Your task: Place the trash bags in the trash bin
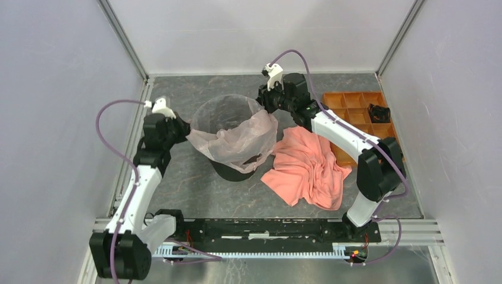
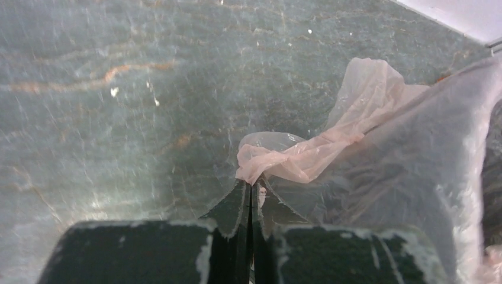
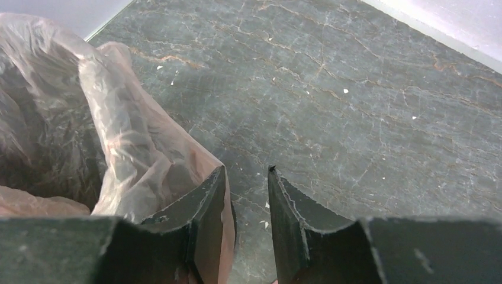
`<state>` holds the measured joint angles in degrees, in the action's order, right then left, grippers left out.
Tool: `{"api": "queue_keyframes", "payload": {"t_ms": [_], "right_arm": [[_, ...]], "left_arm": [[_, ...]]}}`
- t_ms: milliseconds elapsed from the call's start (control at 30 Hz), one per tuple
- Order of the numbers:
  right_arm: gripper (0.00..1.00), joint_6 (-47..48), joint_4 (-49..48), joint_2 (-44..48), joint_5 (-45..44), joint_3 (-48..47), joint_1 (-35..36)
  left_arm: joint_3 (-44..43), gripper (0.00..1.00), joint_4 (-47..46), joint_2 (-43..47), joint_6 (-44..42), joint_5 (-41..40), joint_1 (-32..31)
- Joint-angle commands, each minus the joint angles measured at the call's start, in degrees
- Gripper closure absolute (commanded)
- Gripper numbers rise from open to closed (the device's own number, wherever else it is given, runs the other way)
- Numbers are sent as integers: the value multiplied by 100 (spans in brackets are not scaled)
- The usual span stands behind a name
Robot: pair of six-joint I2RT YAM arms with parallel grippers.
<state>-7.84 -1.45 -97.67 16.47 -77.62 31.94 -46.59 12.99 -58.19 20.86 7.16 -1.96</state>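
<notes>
The pale pink translucent trash bag (image 1: pixel 237 139) lies draped over and into the black round trash bin (image 1: pixel 232 171), covering its mouth and front side. My left gripper (image 1: pixel 182 131) is at the bin's left rim, shut on a bunched handle of the bag (image 2: pixel 290 163). My right gripper (image 1: pixel 265 100) is at the bin's far right rim with its jaws apart and nothing between them; the bag's edge (image 3: pixel 127 142) and the bin's rim lie just under its left finger (image 3: pixel 204 204).
A coral-orange cloth (image 1: pixel 308 165) lies crumpled to the right of the bin. An orange compartment tray (image 1: pixel 355 109) stands at the back right with a black item (image 1: pixel 379 112) in it. Enclosure walls stand on three sides.
</notes>
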Motion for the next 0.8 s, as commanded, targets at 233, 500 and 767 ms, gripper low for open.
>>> {"api": "queue_keyframes", "payload": {"t_ms": [233,500,767], "right_arm": [[67,-326,-187,31,383,12,-39],[54,-85,311,4,-82,-155,-52],[5,438,1587,1228,-1416,-429,-54]], "left_arm": [[2026,98,-1684,1299,2046,-322,37],[2442,98,-1856,1055,1958,-689,37],[2731,98,-2386,1293,1990,-206,37]]}}
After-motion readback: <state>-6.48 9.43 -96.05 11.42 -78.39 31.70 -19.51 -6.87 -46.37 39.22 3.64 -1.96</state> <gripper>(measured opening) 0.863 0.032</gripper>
